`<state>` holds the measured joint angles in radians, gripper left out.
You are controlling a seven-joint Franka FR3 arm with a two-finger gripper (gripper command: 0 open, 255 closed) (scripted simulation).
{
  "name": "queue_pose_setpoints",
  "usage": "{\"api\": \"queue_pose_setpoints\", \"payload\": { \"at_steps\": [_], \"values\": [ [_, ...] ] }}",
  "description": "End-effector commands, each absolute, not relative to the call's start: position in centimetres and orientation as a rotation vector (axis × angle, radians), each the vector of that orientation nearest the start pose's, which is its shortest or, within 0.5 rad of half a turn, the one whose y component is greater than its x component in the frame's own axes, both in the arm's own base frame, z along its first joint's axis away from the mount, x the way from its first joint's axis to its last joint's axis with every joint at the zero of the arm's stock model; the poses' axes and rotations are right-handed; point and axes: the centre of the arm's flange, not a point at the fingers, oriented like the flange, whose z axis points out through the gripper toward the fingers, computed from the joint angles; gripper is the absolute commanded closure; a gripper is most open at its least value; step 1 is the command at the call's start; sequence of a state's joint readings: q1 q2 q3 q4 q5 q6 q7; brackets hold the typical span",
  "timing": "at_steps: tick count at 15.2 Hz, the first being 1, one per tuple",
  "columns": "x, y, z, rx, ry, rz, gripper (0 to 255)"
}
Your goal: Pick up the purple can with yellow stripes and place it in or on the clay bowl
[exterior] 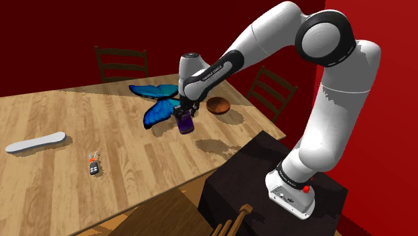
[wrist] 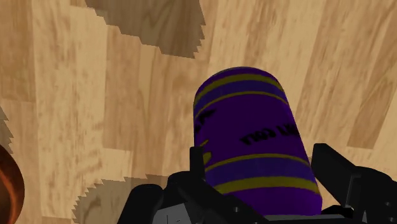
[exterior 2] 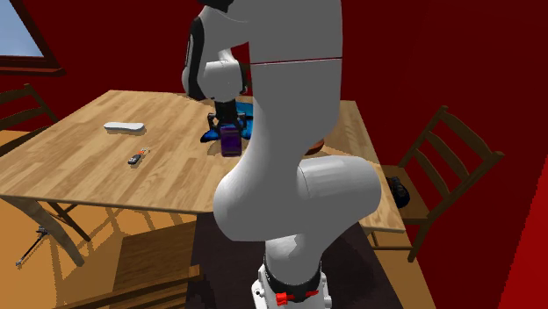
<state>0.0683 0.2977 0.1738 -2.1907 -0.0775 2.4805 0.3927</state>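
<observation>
The black gripper clasps the purple, yellow-striped can between its fingers. A blue butterfly figure lies just beside it. The brown round bowl sits near, wooden tabletop between.

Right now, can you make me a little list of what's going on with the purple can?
hand: shut around the can
can: purple with yellow stripes, clasped in the hand
bowl: brown, on the table, apart from the can
nearby: blue butterfly beside the can
</observation>
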Motion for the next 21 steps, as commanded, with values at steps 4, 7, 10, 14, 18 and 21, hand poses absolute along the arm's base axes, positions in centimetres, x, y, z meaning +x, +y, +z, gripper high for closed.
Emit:
{"api": "queue_pose_setpoints", "payload": {
  "at_steps": [4,7,10,14,18,21],
  "values": [
    [54.1,13.3,27.8,-3.135,0.152,0.004,255],
    [54.1,13.3,29.4,-3.135,0.152,0.004,255],
    [54.1,13.3,30.9,-3.135,0.152,0.004,255],
    [54.1,13.3,33.1,-3.135,0.152,0.004,255],
    [54.3,9.4,33.7,-3.135,0.152,0.004,255],
    [54.5,5.5,34.1,-3.135,0.152,0.004,255]
  ]
}}
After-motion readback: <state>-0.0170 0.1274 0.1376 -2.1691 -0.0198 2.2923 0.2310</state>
